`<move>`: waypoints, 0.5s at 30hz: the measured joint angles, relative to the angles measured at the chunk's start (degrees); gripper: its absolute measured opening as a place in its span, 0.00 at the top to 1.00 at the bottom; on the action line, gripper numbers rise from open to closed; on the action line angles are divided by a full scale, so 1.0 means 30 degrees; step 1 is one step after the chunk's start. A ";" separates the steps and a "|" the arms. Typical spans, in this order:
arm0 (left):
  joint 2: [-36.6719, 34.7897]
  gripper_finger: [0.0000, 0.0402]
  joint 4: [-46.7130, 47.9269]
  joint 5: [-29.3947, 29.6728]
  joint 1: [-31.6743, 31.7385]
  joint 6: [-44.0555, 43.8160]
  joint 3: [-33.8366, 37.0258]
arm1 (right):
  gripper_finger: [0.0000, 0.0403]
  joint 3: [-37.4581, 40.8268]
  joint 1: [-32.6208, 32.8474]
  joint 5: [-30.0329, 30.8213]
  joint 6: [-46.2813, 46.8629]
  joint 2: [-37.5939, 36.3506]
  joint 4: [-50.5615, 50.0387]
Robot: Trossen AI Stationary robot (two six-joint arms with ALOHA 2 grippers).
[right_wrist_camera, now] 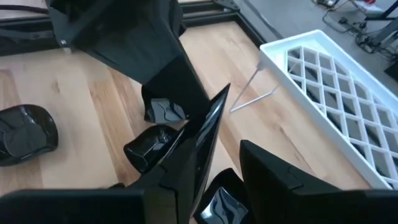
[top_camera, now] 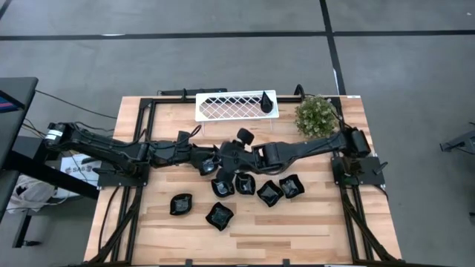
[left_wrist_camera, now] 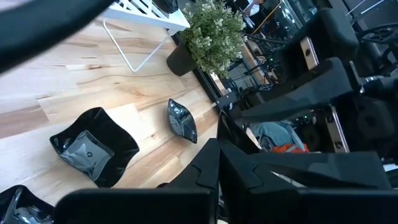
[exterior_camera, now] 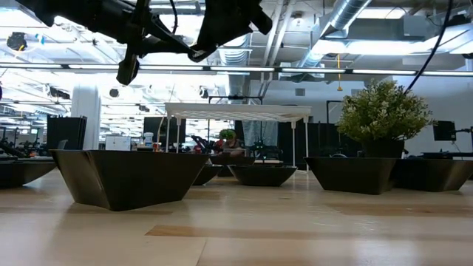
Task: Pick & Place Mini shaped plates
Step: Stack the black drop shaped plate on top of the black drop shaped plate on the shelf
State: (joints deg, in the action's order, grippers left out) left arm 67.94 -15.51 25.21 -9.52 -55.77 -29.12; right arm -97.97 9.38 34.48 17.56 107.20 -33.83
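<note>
Glossy black mini shaped plates are lying closest to me on the wooden table [top_camera: 312, 230]: two of them [top_camera: 180, 204] [top_camera: 220, 215] are sitting apart near the front edge. Just behind them a row of four [top_camera: 256, 188] is crowding together, some with rims touching.

Above that row the two arms are meeting at mid-table. I am reading the left gripper [left_wrist_camera: 216, 152] as closed on a thin plate, its fingers holding it up between the two hands, hanging just beside the right one. The right gripper [top_camera: 226, 157] is hovering over the left end of the row. A shiny dark edge is showing along one of its fingers in its own wrist view, and that is the plate in the left gripper's grasp, not yet in its own.

I am judging this to be the handover step, with most of the job remaining. The next move is calling for the right gripper to close on the held plate and the left one to let go, then a move clear of the left arm before swinging back to the tray.

Farther back, the white lattice tray [top_camera: 223, 106] is standing on thin legs at the rear edge, holding a single teardrop dish [top_camera: 266, 101] at its right end. The plant [top_camera: 318, 115] is sitting just beside it in a dark pot.
</note>
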 joint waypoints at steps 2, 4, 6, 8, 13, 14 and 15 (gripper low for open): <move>0.0002 0.99 0.0000 0.0007 0.0000 0.0000 0.0000 | 0.71 0.0000 -0.0062 -0.0009 0.0007 -0.0007 0.0028; 0.0003 0.99 0.0000 0.0007 0.0000 0.0000 0.0000 | 0.71 0.0000 -0.0072 -0.0009 0.0000 -0.0007 0.0006; 0.0001 0.99 0.0000 0.0007 0.0000 0.0000 0.0000 | 0.71 0.0000 -0.0082 -0.0002 0.0007 -0.0007 0.0027; 0.0004 0.99 0.0000 0.0000 0.0000 0.0000 0.0000 | 0.71 0.0000 -0.0069 -0.0009 0.0007 -0.0007 0.0053; 0.0000 0.99 0.0000 -0.0003 0.0000 -0.0007 0.0000 | 0.78 0.0000 -0.0040 -0.0016 0.0000 -0.0003 0.0285; 0.0000 0.99 0.0000 -0.0002 0.0000 0.0000 0.0000 | 0.80 0.0000 -0.0040 -0.0031 0.0000 -0.0007 0.0348; 0.0000 0.99 0.0000 0.0000 0.0000 -0.0007 0.0000 | 0.82 0.0000 -0.0040 -0.0048 -0.0007 -0.0007 0.0415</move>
State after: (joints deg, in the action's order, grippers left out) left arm 67.94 -15.51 25.21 -9.52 -55.79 -29.12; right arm -97.97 9.26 34.34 17.54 107.18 -32.58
